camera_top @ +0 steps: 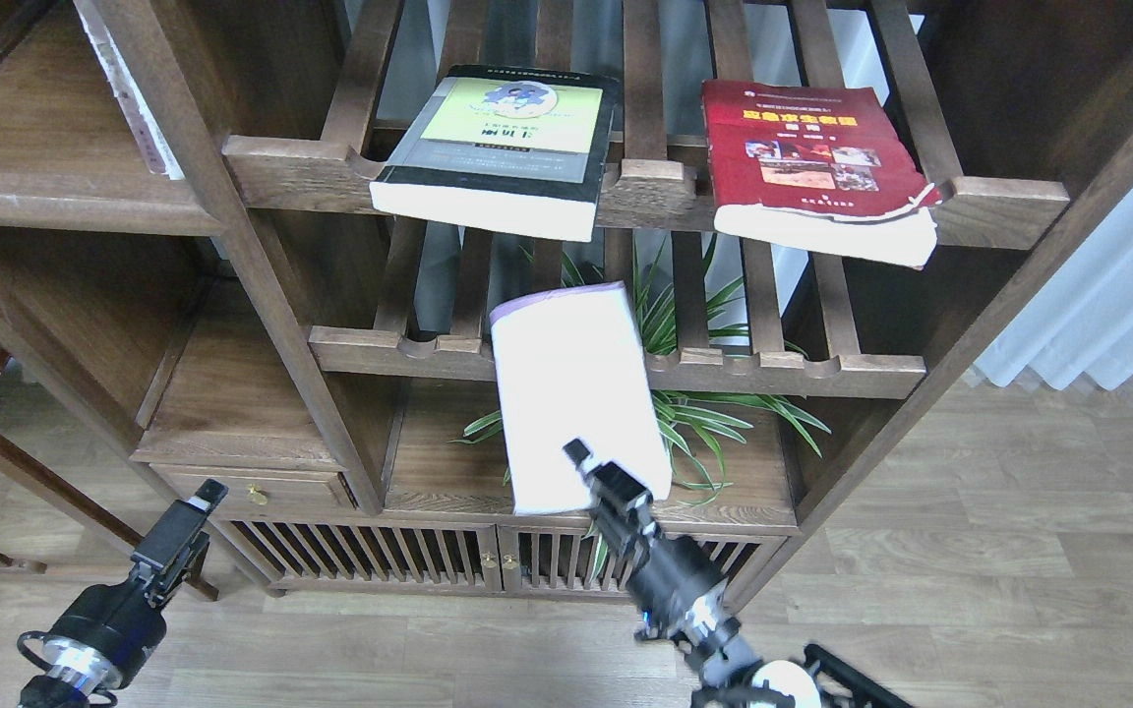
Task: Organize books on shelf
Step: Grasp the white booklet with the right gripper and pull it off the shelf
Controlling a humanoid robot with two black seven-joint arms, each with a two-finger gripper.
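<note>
My right gripper (598, 480) is shut on the bottom edge of the thin pale lavender-white book (574, 393) and holds it in the air in front of the lower slatted rack. The black-edged book with the yellow-green and grey cover (503, 147) lies on the upper slatted rack at left. The red book with photos and yellow title (812, 162) lies on the same rack at right. My left gripper (195, 501) is low at the bottom left, empty, its fingers too dark to tell apart. A solid-floored shelf compartment (232, 393) is at left of centre.
A green spider plant (694, 413) in a white pot stands on the board under the lower slatted rack (803, 369). A thin whitish-spined book (134, 98) leans in the upper left compartment. Louvred cabinet doors (429, 556) and wooden floor are below. A pale curtain (1117, 305) hangs at right.
</note>
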